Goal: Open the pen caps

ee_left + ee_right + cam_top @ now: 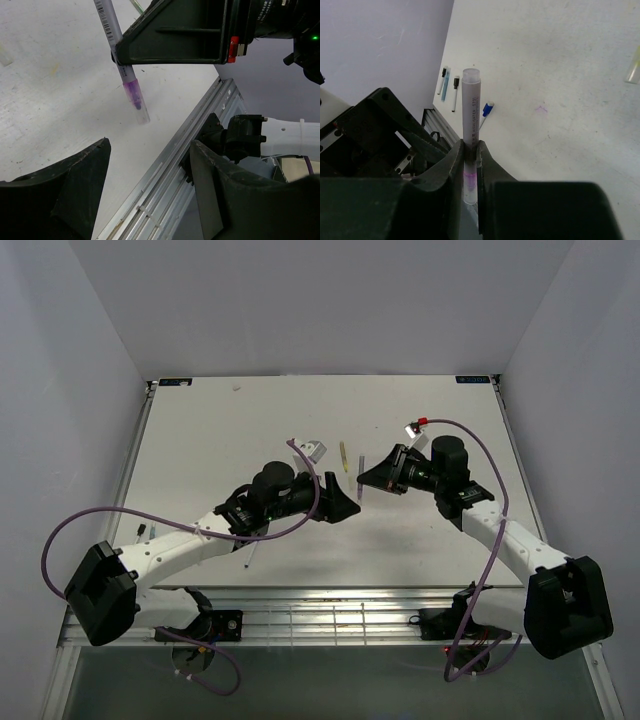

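Nearest your right wrist lens, the right claw [471, 147] was clamped together on the purple-tipped pen [471, 102]. Its two fingers pinched the barrel just above the purple end. The pen was held over the tabletop [250, 420], near its middle. In the left wrist view you could see the barcode-printed barrel running up past the claw.

The pen cap [138, 106], a clear tube over the purple tip, was on the pen and stuck out below the right claw's grip. Its end was well clear of the surface.

The left claw [150, 172] sat just short of that pen with its jaws apart and nothing between them. The cap hung ahead of the gap, touching neither finger. From above, the two claws faced each other across the pen, the left claw on its near-left side.

A yellow pen [343, 455] lay flat just beyond the held pen. Well apart from the held pen, toward the arms' left, lay a blue-capped pen [486, 109]. Farther out from the held pen on that side was a small cluster of dark-capped pens [455, 94].
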